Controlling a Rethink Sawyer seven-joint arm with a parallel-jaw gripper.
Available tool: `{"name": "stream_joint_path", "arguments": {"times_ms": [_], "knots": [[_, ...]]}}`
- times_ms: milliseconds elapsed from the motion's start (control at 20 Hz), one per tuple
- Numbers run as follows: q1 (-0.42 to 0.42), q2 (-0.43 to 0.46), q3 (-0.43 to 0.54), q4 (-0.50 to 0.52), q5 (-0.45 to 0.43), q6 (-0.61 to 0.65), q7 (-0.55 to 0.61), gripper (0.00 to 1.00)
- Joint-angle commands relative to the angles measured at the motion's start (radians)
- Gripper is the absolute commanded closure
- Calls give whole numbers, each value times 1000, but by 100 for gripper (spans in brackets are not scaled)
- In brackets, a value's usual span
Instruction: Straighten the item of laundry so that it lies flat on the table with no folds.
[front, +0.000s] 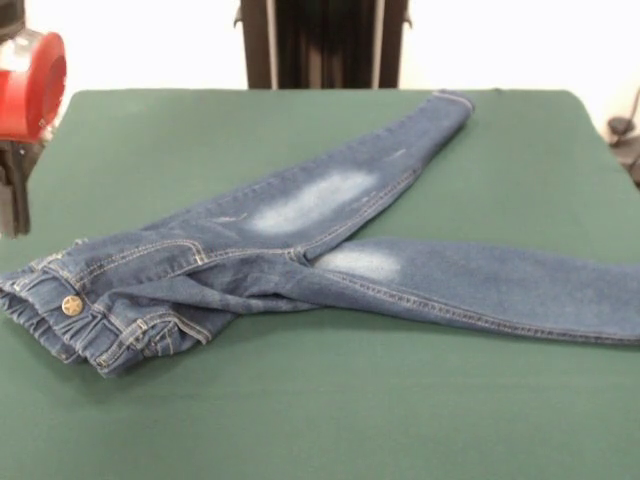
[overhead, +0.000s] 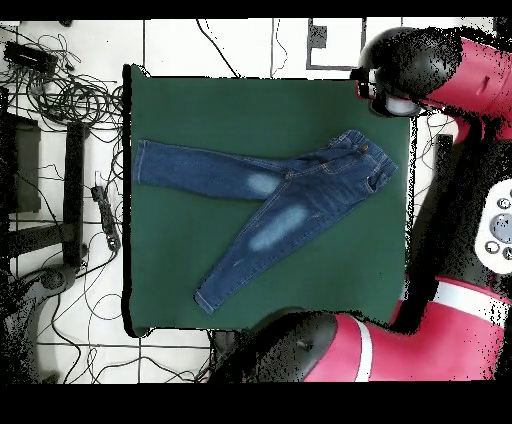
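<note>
At the left edge we see the red and black arm (front: 25, 90) drawn aside; its fingers hold nothing, but we cannot tell whether they are open or closed. The small blue denim jeans (front: 300, 250) lie mid-table on the dark green felt table (front: 330, 400), legs spread. We judge the bunched waistband (front: 70, 320) needs smoothing next.

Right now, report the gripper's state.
Gripper: empty; whether it is open or closed cannot be told. Only the arm's red and black end shows at the table edge, apart from the jeans, which lie free on the cloth.
</note>
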Motion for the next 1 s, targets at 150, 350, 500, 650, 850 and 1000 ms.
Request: {"name": "stream_joint_path", "arguments": {"times_ms": [150,350,500,650,850,1000], "knots": [[43,-23,-9,334,-21,-127,107,0],[46,-11,-10,309,-15,-113,100,0],[45,-11,-10,307,-10,-111,94,0],[43,-11,-9,311,-5,-118,90,0],[37,-15,-6,321,1,-131,82,0],[29,-19,-2,331,3,-138,71,0]]}}
